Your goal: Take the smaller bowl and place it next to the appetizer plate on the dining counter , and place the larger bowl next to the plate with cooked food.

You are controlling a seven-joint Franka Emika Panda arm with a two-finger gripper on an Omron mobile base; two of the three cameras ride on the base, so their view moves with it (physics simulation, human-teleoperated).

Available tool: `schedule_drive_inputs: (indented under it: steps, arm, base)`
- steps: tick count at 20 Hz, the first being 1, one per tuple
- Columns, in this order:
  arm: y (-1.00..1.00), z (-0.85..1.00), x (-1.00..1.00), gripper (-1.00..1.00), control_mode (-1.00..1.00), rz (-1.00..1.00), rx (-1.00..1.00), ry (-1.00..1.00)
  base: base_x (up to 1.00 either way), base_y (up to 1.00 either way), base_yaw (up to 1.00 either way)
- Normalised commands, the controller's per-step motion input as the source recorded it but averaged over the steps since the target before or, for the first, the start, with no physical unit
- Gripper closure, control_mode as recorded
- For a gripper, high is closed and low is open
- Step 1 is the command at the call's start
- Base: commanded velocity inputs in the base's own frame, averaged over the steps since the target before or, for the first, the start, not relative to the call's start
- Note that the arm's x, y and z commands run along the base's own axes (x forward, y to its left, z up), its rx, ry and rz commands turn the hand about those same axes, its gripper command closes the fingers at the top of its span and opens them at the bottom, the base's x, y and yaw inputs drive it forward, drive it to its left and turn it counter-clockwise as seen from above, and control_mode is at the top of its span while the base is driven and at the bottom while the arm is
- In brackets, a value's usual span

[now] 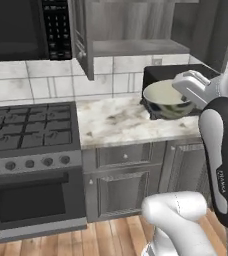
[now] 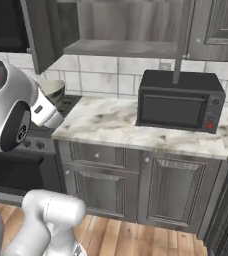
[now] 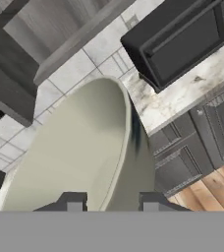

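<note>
Slippage is your main worry: you carry the smaller bowl (image 1: 167, 99) by its rim alone, lifted clear above the marble kitchen counter (image 1: 121, 122), and a one-sided pinch on a glazed wall could let it swing or drop if you turn or drive off sharply. Going left to right in the left base view, the stove (image 1: 28, 127) sits well apart to the left, then bare counter, then the bowl in the air in front of the dark microwave (image 1: 158, 75), with the white hand just to its right. In the hand view the fingers (image 3: 110, 202) are closed on the bowl's wall: the left fingertip (image 3: 73, 201) rests against the cream inside, the right fingertip (image 3: 150, 201) against the grey-green outside, and the rim runs up between them, so the bowl hangs ahead of the hand, tilted toward its side. The open upper cabinet door (image 2: 41, 35) hangs close above and to the left in the right base view; you could clip it if you raise the bowl while swinging away. Neither plate nor the dining counter is in sight yet, so expect a long carry.
</note>
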Motion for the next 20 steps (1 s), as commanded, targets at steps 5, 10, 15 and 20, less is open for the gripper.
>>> schedule_drive_inputs:
  steps: [5, 10, 15, 20]
  arm:
    - [0.00, 0.00, 0.00, 1.00, 1.00, 0.00, 0.00, 0.00]
    - [0.00, 0.00, 0.00, 1.00, 1.00, 0.00, 0.00, 0.00]
    - [0.00, 0.00, 0.00, 1.00, 1.00, 0.00, 0.00, 0.00]
    - [0.00, 0.00, 0.00, 1.00, 1.00, 0.00, 0.00, 0.00]
  base:
    - [-1.00, 0.40, 0.06]
    - [-1.00, 0.40, 0.05]
    - [-1.00, 0.38, 0.06]
    - [-1.00, 0.47, 0.07]
